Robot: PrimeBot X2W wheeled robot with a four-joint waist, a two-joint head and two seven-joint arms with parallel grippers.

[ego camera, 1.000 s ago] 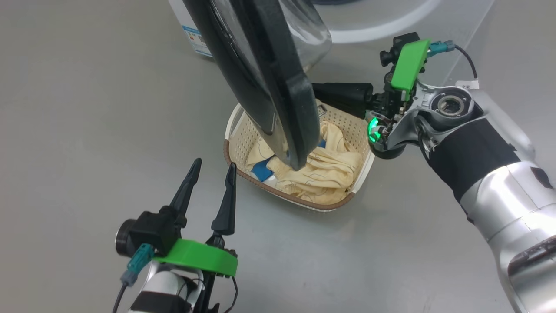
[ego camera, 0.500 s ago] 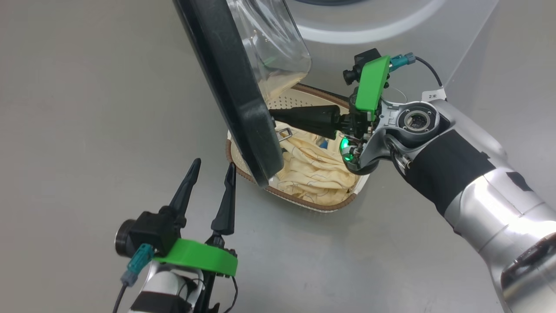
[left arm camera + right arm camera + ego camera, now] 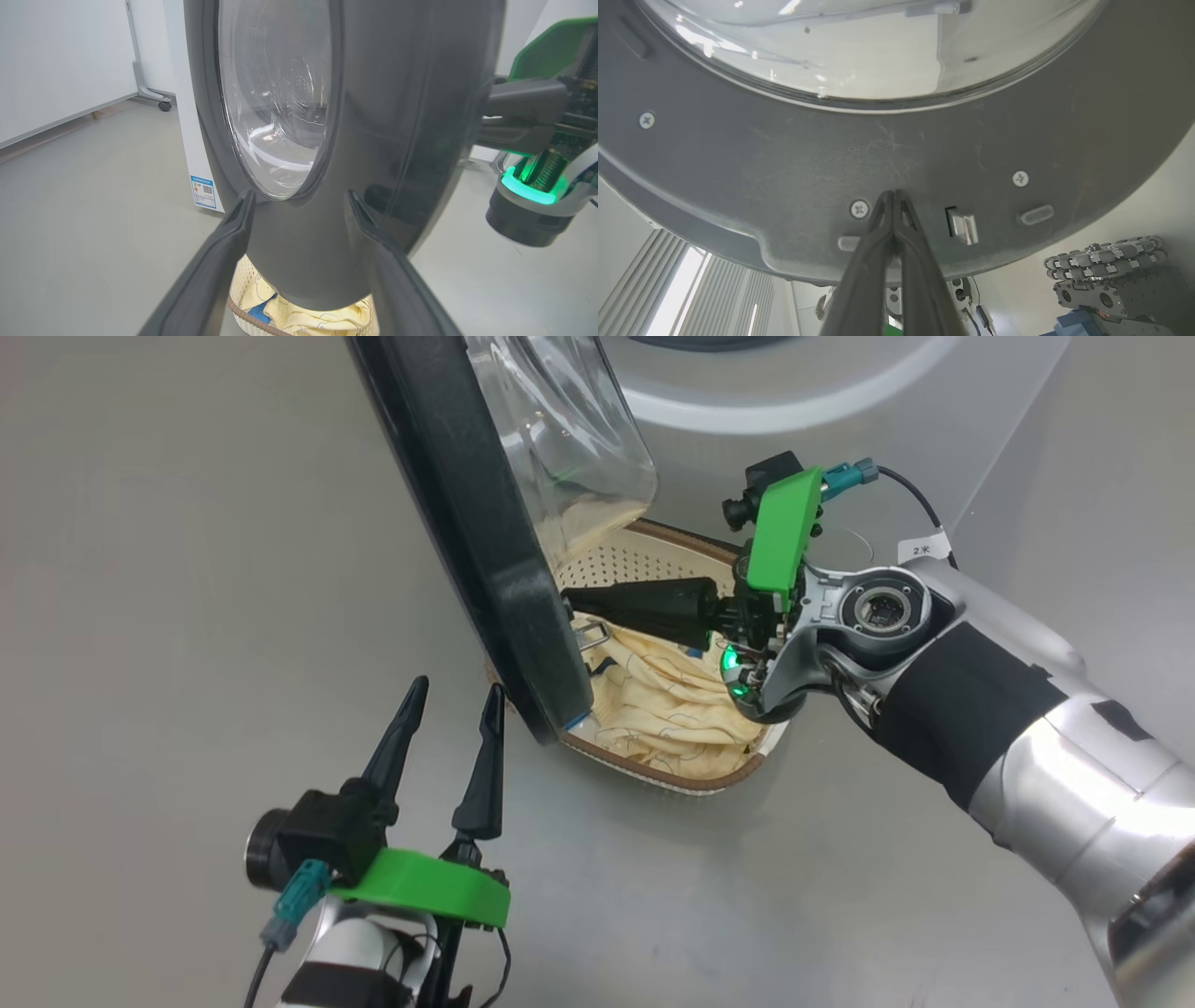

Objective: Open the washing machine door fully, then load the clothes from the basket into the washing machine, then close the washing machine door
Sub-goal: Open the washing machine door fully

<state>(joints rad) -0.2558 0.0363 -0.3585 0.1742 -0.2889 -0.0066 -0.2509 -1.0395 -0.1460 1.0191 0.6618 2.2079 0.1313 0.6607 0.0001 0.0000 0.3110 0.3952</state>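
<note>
The washing machine door stood partly swung out from the washing machine, edge-on above the basket of clothes on the floor. The right claw, closed and empty, pointed left with its tips against the door's inner face, so that arm was nearer. The left claw hung open at near left.

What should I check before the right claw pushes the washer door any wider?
1. The right claw is shut, tips against the inner face of the washing machine door: ok.
2. Door fully open: not ok, it stands edge-on over the basket.
3. The left claw is open and apart from the door: ok.
4. The clothes lie inside the basket: ok.
5. Door's lower edge clears the clothes: cannot tell.
</note>
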